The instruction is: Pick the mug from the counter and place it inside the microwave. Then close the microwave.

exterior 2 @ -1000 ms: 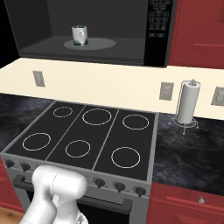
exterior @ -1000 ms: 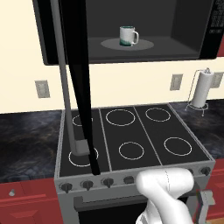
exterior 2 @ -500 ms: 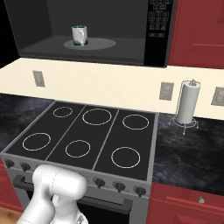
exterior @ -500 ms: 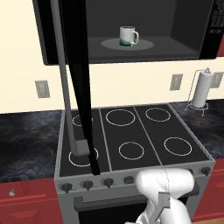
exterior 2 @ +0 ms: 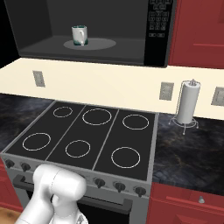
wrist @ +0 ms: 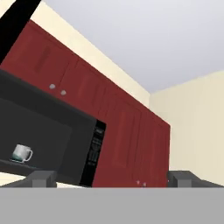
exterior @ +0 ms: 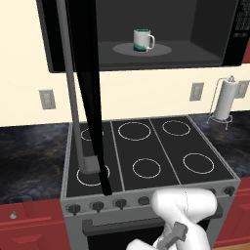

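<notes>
From the left base view I see the microwave door (exterior: 85, 97) swung wide, edge-on toward me, its long grey bar handle (exterior: 73, 93) running down over the stovetop (exterior: 146, 156). To its right the microwave (exterior: 205, 49) stands agape, and the mug (exterior: 142, 40) sits upright inside on the round grey turntable (exterior: 161, 50), long axis vertical, loop handle pointing right. The counter (exterior: 29, 161) lies to the left of the stove, and a paper towel roll (exterior: 224, 100) stands on its stand at the far right.

From the right base view the mug (exterior 2: 79, 35) sits at the left part of the turntable (exterior 2: 100, 43), and here I cannot make out its handle. The microwave's button panel (exterior 2: 156, 22) faces me clearly, with a red cabinet (exterior 2: 199, 30) beside it. Below, the counter (exterior 2: 188, 148) carries the towel roll (exterior 2: 187, 103) right of the stovetop (exterior 2: 87, 135).

In the hand view I look steeply up: the mug (wrist: 21, 153) is small at lower left inside the cavity, handle to the right, then the button panel (wrist: 94, 148), then red cabinets (wrist: 131, 140) and ceiling. The pincer (wrist: 111, 178) has its two tips set wide apart at the bottom, with nothing between them
</notes>
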Robot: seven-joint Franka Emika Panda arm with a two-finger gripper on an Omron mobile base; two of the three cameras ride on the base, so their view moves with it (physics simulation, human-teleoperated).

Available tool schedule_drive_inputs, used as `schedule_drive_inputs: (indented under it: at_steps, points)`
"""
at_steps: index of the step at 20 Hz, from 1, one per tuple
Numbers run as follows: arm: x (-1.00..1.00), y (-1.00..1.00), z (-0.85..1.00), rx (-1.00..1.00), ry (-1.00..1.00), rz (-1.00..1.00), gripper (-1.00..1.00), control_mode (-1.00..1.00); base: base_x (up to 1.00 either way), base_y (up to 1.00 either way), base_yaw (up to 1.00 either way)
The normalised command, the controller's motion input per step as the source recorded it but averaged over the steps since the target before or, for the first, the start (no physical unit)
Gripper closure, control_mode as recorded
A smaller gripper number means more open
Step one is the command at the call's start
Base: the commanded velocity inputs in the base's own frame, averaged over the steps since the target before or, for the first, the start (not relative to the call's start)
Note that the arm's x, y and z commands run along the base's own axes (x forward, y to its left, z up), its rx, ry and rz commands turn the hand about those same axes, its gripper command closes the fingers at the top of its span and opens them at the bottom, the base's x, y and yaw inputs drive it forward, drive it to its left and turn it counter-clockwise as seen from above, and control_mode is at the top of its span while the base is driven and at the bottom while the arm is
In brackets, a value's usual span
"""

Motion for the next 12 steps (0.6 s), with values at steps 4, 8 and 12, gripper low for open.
schedule_drive_inputs:
  at_steps: [4, 8, 12]
  points:
    - [0.0, 0.18, -0.31, -0.01, 0.0, -0.31, -1.0, -1.0, 0.0, 0.0, 0.0]
    - [0.0, 0.37, -0.04, -0.01, -0.01, -0.26, -1.0, -1.0, 0.0, 0.0, 0.0]
    - [0.0, 0.5, 0.0, 0.0, -0.05, -0.2, -1.0, -1.0, 0.0, 0.0, 0.0]
